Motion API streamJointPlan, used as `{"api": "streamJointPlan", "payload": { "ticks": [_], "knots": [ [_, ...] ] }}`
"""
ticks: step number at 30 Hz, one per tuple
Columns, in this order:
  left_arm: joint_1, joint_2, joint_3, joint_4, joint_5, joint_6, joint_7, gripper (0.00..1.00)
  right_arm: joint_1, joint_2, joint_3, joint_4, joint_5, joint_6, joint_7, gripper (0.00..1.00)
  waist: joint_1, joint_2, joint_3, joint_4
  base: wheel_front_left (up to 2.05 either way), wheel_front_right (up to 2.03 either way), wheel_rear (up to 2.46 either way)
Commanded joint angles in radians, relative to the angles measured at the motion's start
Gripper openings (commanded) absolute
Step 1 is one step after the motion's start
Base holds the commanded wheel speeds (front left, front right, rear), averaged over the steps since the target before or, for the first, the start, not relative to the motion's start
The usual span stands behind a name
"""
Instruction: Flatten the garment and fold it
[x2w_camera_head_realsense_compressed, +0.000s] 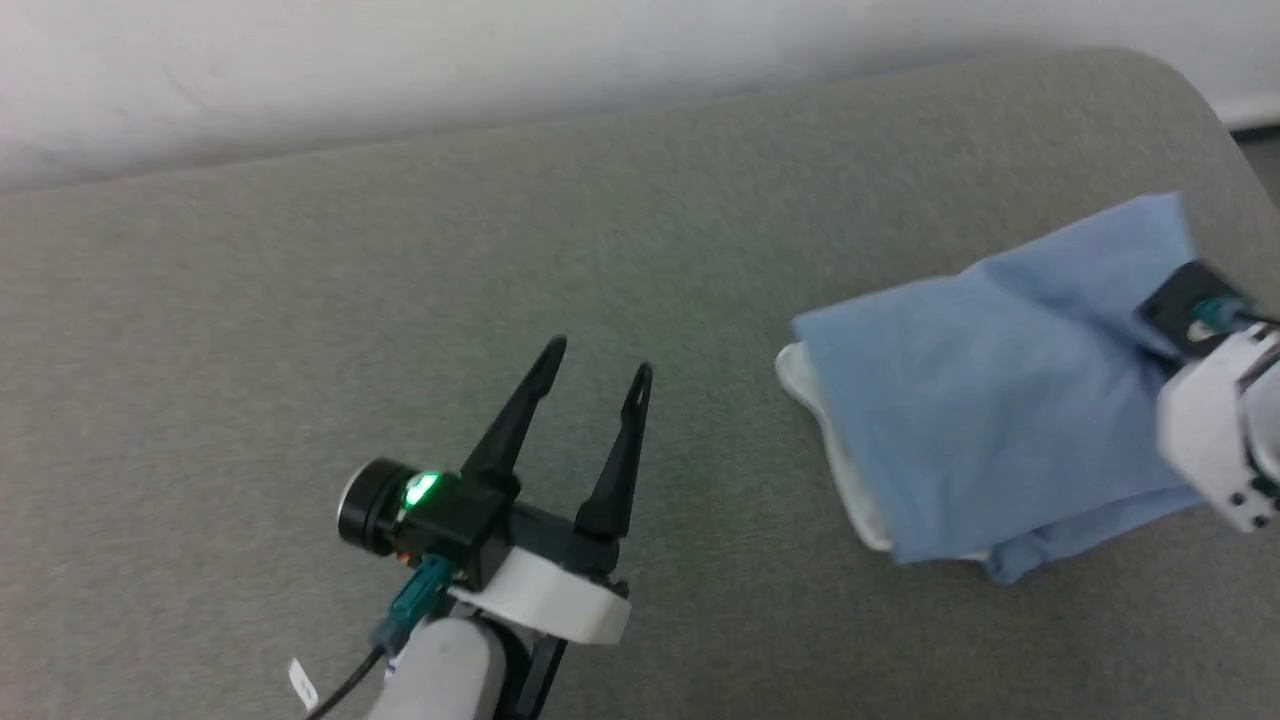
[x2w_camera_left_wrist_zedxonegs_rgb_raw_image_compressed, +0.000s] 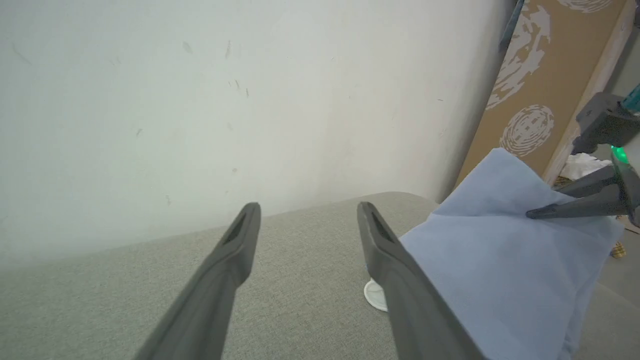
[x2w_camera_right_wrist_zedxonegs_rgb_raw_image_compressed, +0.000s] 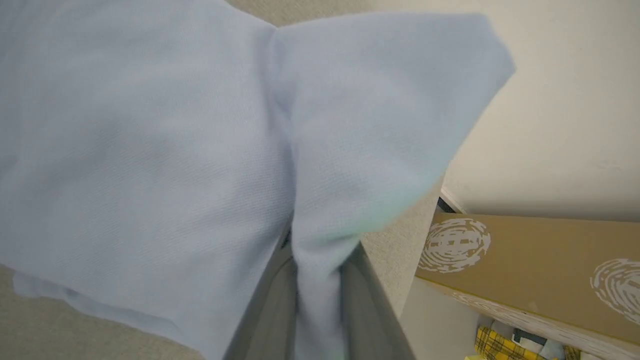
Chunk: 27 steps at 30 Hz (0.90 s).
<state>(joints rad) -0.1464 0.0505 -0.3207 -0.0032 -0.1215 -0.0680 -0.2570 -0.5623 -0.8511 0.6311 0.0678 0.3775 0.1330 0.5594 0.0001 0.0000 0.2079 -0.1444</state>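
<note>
Grey cushion (x2w_camera_head_realsense_compressed: 400, 250) carries the garment (x2w_camera_head_realsense_compressed: 990, 400) at its right end; my right gripper (x2w_camera_left_wrist_zedxonegs_rgb_raw_image_compressed: 535, 213) pinches its raised corner, while my left gripper (x2w_camera_head_realsense_compressed: 597, 360), spread wide and empty, sits well apart.

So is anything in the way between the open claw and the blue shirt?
Nothing visible is. Only bare grey cushion lies between the open left claw and the shirt, which sits off to its right. The right claw is shut on a fold of the shirt.
</note>
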Motion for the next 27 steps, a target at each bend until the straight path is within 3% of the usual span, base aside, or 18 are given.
{"api": "streamJointPlan", "payload": {
  "ticks": [1,7,14,27],
  "knots": [
    [-0.039,0.000,-0.007,0.005,0.011,-0.002,-0.005,1.00,-0.029,-0.025,-0.005,0.029,-0.005,-0.002,-0.023,0.00,-0.0001,0.0000,0.171,-0.125,0.00,0.00,0.00],
    [-0.113,0.000,-0.031,0.010,0.037,-0.018,-0.005,1.00,-0.060,-0.084,-0.046,0.197,-0.021,-0.002,-0.143,0.00,-0.0001,0.0000,0.267,-0.125,0.00,0.00,0.00],
    [-0.162,0.000,-0.056,0.012,0.050,-0.037,-0.005,1.00,-0.071,-0.107,-0.141,0.415,-0.062,-0.002,-0.303,0.00,-0.0001,0.0000,0.343,-0.075,0.00,0.00,0.00],
    [-0.185,0.000,-0.065,-0.005,0.057,-0.037,-0.005,1.00,-0.114,-0.086,-0.285,0.678,-0.159,-0.002,-0.480,0.00,-0.0001,0.0000,0.398,-0.020,0.00,0.00,0.00]
  ]
}}
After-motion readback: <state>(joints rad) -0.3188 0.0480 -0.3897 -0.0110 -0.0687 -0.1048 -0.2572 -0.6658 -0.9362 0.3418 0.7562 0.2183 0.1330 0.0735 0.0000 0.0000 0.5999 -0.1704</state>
